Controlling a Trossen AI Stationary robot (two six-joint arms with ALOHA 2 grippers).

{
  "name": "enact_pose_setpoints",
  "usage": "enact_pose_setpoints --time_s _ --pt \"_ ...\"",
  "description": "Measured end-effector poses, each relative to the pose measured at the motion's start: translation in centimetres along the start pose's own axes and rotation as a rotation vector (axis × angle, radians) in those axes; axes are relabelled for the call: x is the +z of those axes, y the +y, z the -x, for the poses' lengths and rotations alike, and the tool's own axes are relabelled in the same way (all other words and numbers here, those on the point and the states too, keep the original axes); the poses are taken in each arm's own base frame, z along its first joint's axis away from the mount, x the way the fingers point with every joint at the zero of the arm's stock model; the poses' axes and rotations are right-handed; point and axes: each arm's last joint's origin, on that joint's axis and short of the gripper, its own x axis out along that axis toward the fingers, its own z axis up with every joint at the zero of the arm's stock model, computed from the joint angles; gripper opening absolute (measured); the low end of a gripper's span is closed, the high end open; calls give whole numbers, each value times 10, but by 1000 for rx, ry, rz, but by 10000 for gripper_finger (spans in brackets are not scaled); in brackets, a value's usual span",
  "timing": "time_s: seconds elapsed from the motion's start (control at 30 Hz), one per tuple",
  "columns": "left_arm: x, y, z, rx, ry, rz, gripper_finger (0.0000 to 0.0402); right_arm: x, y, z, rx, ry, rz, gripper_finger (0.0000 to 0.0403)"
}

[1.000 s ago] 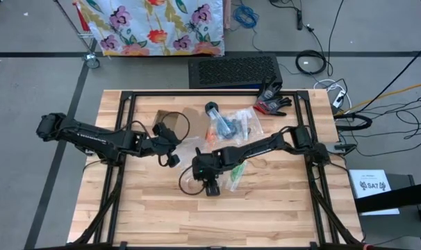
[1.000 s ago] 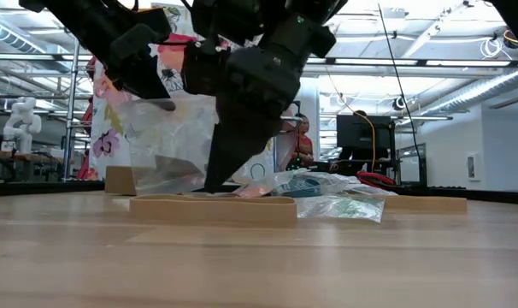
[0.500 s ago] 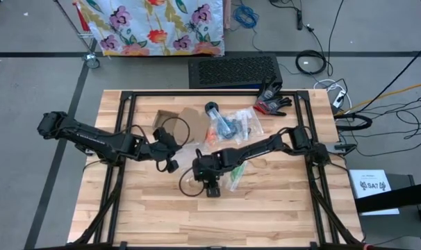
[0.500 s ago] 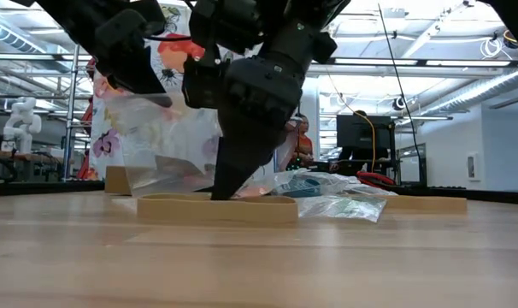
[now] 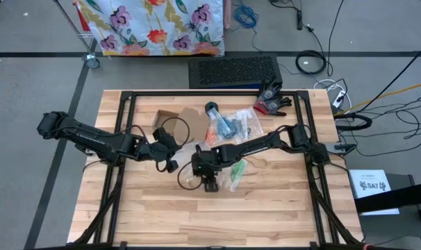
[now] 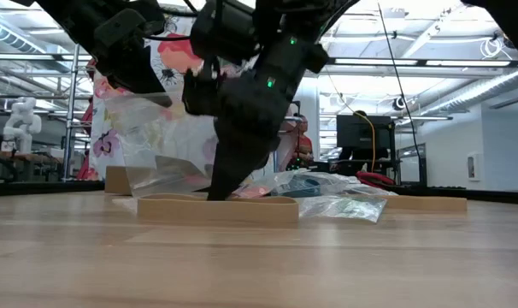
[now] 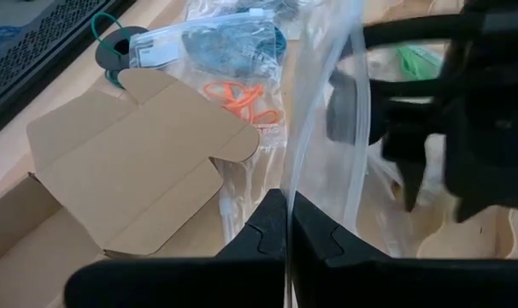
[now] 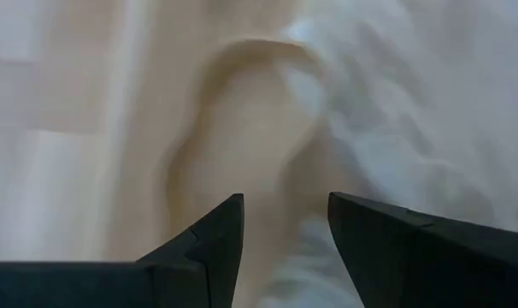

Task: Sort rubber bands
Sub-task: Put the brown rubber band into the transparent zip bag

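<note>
The left gripper was pinched tight on the edge of a clear plastic bag, holding it up off the table near the middle. The right gripper, fingers spread apart, pointed down at a tan rubber band lying flat on the wood. Orange rubber bands sat inside a bag beside the cardboard flap. The table's near half lay open. A white label was unreadable.
</note>
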Motion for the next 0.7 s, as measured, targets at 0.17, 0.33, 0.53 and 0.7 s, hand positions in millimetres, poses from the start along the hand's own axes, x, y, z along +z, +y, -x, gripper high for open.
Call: enact_pose_setpoints --time_s 0.17,0.33,0.53,0.7 --pt "0 0 0 0 0 0 0 0 2 -2 161 14 -11 164" --pt "0 0 0 0 0 1 0 0 7 -4 236 8 -25 164" --pt "0 0 0 0 0 1 0 -3 12 -9 237 27 -21 164" --pt "0 0 0 -1 0 2 0 -2 12 -9 198 25 -43 164"
